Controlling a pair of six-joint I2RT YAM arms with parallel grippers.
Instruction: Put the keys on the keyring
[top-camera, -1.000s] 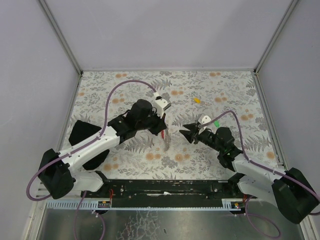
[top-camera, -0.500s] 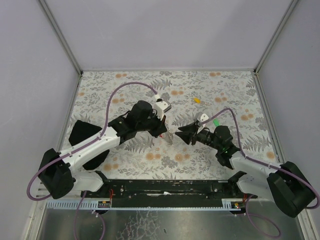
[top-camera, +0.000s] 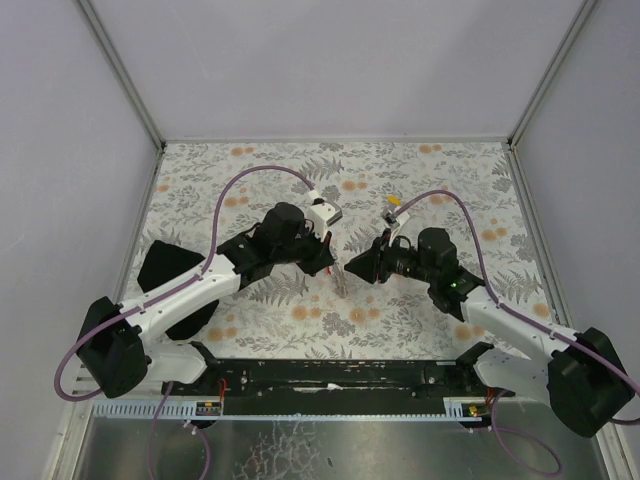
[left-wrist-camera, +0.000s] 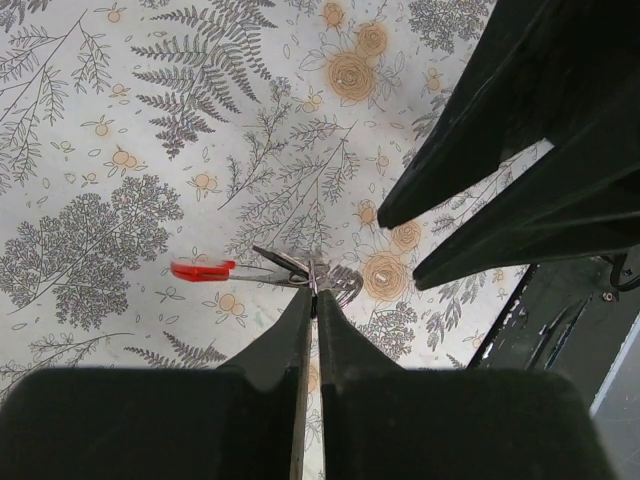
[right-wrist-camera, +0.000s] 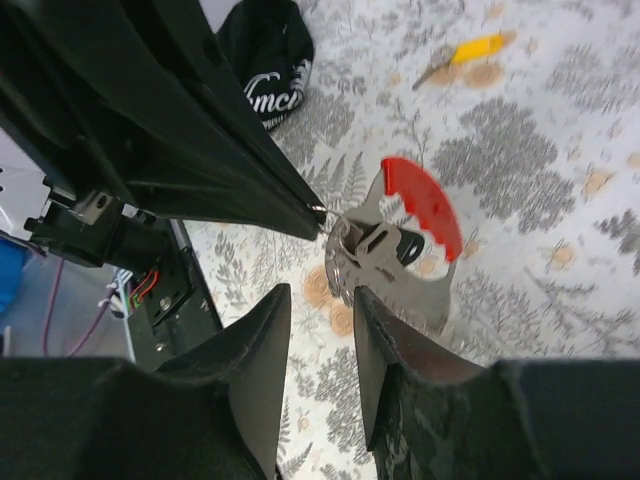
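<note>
Red-and-grey keyring (right-wrist-camera: 425, 200) held up off tabletop (top-camera: 480, 180), centre of scene, pinched at metal loop by clenched left end effector (left-wrist-camera: 314, 292); right end effector (right-wrist-camera: 318, 320) just beside it, jaws parted, nothing between. Risk: thin pinch hold; nudge from right fingers could twist ring loose or set it swinging. Yellow key (top-camera: 394, 200) lies far; green key hidden. Floral-print tabletop; plain grey walls (top-camera: 330, 60).
</note>
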